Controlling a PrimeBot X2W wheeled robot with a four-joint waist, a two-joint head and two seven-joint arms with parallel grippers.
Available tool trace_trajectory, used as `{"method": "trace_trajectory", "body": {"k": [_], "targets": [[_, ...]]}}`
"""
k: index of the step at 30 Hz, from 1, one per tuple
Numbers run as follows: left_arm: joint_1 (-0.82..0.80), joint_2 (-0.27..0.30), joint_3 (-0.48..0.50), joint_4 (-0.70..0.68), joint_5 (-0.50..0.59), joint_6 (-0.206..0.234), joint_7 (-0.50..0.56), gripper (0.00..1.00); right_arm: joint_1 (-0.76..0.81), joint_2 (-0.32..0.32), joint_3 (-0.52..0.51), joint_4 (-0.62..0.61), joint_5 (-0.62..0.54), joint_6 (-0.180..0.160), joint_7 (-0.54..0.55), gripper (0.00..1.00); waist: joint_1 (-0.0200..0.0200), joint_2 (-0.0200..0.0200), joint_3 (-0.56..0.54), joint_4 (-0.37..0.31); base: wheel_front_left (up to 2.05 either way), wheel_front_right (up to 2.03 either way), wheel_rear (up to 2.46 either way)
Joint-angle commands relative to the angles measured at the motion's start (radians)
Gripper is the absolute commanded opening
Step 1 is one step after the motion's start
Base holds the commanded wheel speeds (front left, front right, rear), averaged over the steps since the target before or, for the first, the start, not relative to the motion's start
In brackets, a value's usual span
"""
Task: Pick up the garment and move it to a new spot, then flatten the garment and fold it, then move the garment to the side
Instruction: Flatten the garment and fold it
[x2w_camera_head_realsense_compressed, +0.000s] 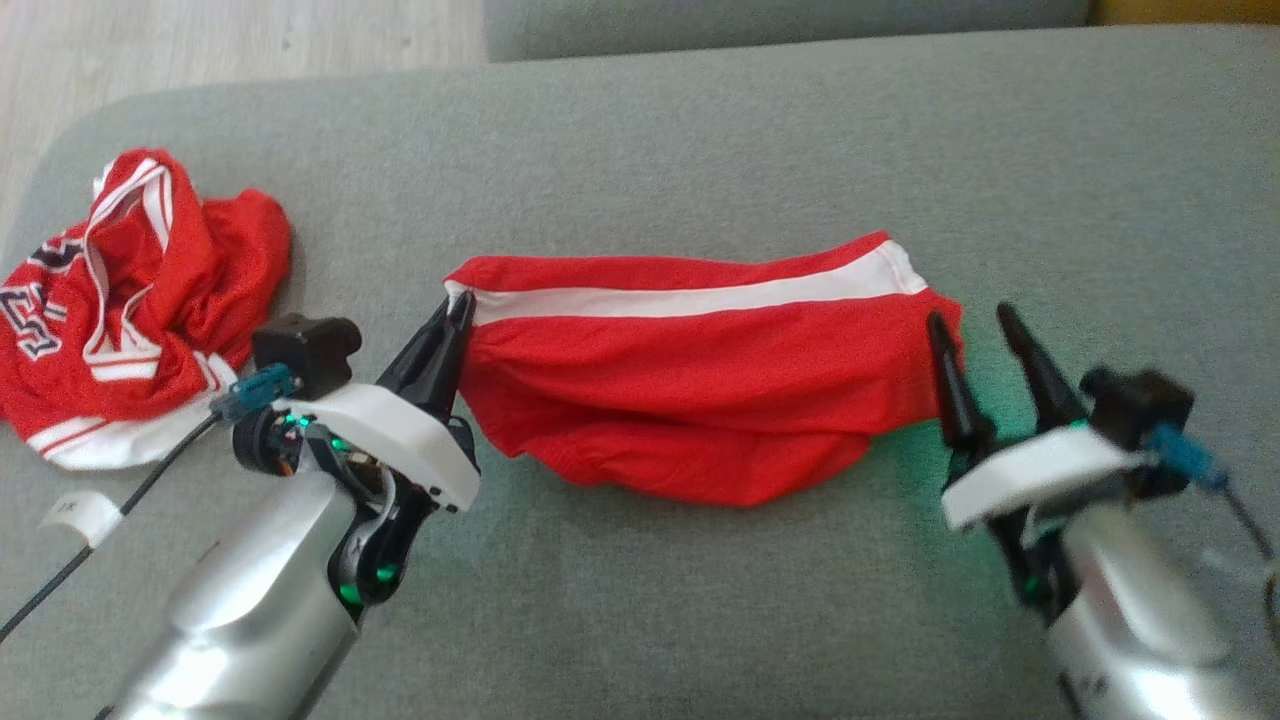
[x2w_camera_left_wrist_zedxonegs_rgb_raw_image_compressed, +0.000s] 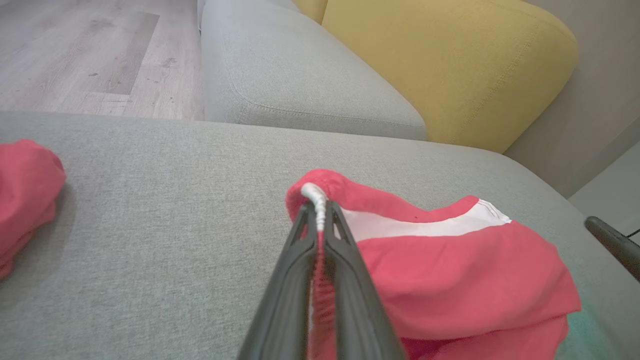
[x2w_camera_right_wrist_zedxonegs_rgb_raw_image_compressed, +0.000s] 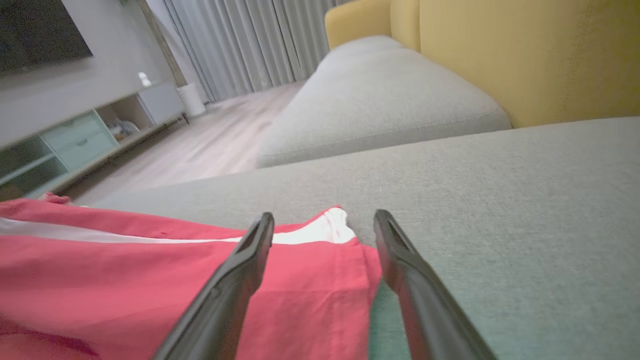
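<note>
Red shorts with a white side stripe lie stretched across the grey sofa seat. My left gripper is shut on the gathered waistband at the shorts' left end; the left wrist view shows the white elastic pinched between its fingertips, with the shorts spreading to the right. My right gripper stands open at the shorts' right hem, one finger over the red cloth and the other over bare cushion. In the right wrist view the shorts lie under my right gripper, nothing held.
A crumpled red and white jersey lies at the seat's left end, seen also as the jersey in the left wrist view. A yellow back cushion and another grey seat lie beyond. Wooden floor at far left.
</note>
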Motion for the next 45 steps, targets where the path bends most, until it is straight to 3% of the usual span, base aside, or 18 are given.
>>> {"method": "trace_trajectory", "body": {"k": [1,6,10,17,19,20,21,22,30,35,40,45], "targets": [[-0.057,0.037,0.043,-0.035,-0.005,-0.005,-0.008,0.00,-0.084,-0.042,0.054,0.024,0.029,0.002,0.007,1.00,-0.0001,0.0000,0.021,0.017,0.00,0.00,0.00],[-0.069,0.030,0.036,-0.052,-0.001,-0.008,-0.009,0.00,-0.265,-0.132,0.204,0.180,0.130,0.002,0.122,1.00,-0.0001,0.0000,0.054,0.035,0.00,0.00,0.00],[-0.084,0.018,0.024,-0.051,0.004,-0.017,-0.003,0.00,-0.351,-0.179,0.337,0.237,0.236,0.002,0.219,1.00,-0.0001,0.0000,0.079,0.050,0.00,0.00,0.00],[-0.107,0.003,0.014,-0.038,0.009,-0.028,-0.005,0.00,-0.439,-0.219,0.489,0.320,0.356,0.002,0.254,0.98,-0.0001,0.0000,0.098,0.066,0.00,0.00,0.00],[-0.110,-0.001,0.010,-0.032,0.008,-0.032,-0.004,0.00,-0.455,-0.219,0.525,0.335,0.377,0.002,0.245,0.50,-0.0001,0.0000,0.098,0.068,0.00,0.00,0.00],[-0.110,-0.001,0.010,-0.032,0.008,-0.032,-0.004,0.00,-0.455,-0.219,0.525,0.335,0.377,0.002,0.245,0.50,-0.0001,0.0000,0.098,0.068,0.00,0.00,0.00],[-0.112,-0.003,0.009,-0.029,0.008,-0.034,-0.004,0.00,-0.462,-0.218,0.543,0.339,0.389,0.002,0.241,0.13,-0.0001,0.0000,0.097,0.069,0.00,0.00,0.00],[-0.114,-0.004,0.008,-0.026,0.008,-0.035,-0.004,0.00,-0.468,-0.219,0.562,0.342,0.400,0.002,0.236,0.00,-0.0001,0.0000,0.097,0.069,0.00,0.00,0.00],[-0.169,0.008,0.000,-0.026,0.052,-0.034,-0.024,0.00,-0.547,-0.240,0.652,0.374,0.445,0.002,0.116,0.00,-0.0001,0.0000,0.085,0.046,0.00,0.00,0.00],[-0.338,0.010,0.014,-0.068,0.122,-0.043,-0.050,0.00,-0.691,-0.275,0.648,0.379,0.443,0.002,0.026,0.00,-0.0001,0.0000,0.112,0.006,0.00,0.00,0.00],[-0.602,-0.023,0.028,-0.048,0.222,-0.056,-0.097,0.00,-0.900,-0.345,0.578,0.387,0.393,0.002,-0.002,0.00,-0.0001,0.0000,0.158,-0.047,0.00,0.00,0.00],[-0.815,-0.092,0.058,0.051,0.277,-0.070,-0.189,0.00,-1.040,-0.415,0.410,0.324,0.269,0.002,-0.003,0.00,-0.0001,0.0000,0.183,-0.100,0.00,0.00,0.00]]}}
